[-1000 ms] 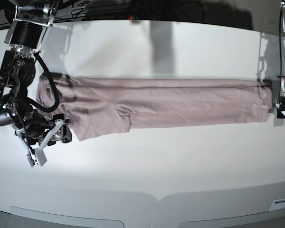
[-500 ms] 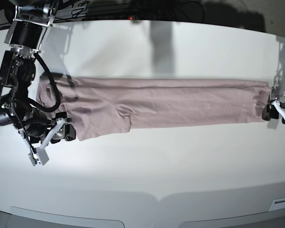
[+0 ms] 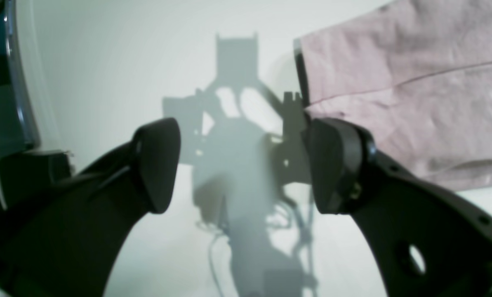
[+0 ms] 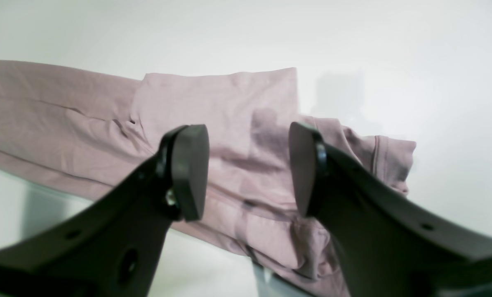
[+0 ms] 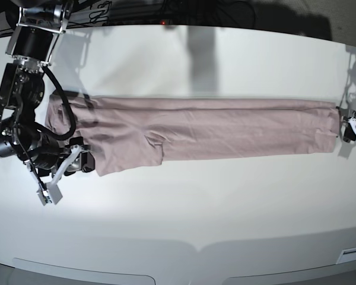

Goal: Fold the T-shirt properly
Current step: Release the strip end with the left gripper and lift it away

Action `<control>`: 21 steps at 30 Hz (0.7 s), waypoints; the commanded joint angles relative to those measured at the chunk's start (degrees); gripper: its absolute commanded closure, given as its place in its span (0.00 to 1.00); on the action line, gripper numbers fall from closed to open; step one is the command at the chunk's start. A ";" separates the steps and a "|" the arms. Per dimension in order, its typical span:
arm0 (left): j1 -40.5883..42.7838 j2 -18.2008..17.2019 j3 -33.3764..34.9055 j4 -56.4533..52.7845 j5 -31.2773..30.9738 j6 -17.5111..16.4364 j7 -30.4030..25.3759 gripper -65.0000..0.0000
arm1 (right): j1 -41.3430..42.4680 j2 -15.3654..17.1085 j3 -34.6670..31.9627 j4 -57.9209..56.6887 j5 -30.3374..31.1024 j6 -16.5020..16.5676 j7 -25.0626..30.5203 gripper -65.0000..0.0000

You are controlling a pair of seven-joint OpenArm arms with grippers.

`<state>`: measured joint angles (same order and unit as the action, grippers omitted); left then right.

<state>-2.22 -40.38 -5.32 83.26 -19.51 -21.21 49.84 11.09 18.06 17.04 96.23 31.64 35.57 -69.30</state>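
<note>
Base view takes in a wide white table (image 5: 184,225) that fills nearly the whole frame, with a dark strip of background along the top edge. Across the middle of the frame lies the T-shirt (image 5: 213,127), dusty pink and folded lengthwise into a long flat band running from the left side almost to the right edge. Its left part is wider, with a flap hanging lower toward the bottom of the frame and a stepped edge where that flap ends.

At the far left of the frame stands the right arm (image 5: 21,95), black and bulky, reaching down from the upper left corner with a cable looped over the cloth's left end. Its claw, the right gripper (image 5: 60,176), sits at the lower left corner of the cloth. In the right wrist view the right gripper's fingers (image 4: 188,171) stand apart with nothing clamped between them, released above the rumpled pink fabric that fills the middle of that frame.

At the right edge of the base view, only a small part of the left gripper (image 5: 355,132) shows, just beside the shirt's right end. In the left wrist view its fingers (image 3: 157,165) are spread wide and empty over bare table, and the shirt's corner lies in the upper right of that frame, behind the right-hand finger.
</note>
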 commanded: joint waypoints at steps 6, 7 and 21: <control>-1.77 -2.10 -4.04 -0.24 0.00 0.20 -0.61 0.30 | 1.29 0.81 0.20 1.07 0.57 0.02 0.52 0.51; -1.77 -2.51 -5.75 -1.27 -0.02 0.17 -1.07 0.30 | 1.29 0.81 0.20 1.07 0.59 0.02 0.46 0.51; -4.22 -6.08 -18.32 -21.77 -30.16 -14.43 4.07 0.30 | 1.44 0.83 0.20 1.07 9.42 0.39 -0.85 0.51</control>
<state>-5.76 -44.91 -23.14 60.71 -49.01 -35.16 54.24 11.25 18.06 16.97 96.25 40.14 35.68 -70.74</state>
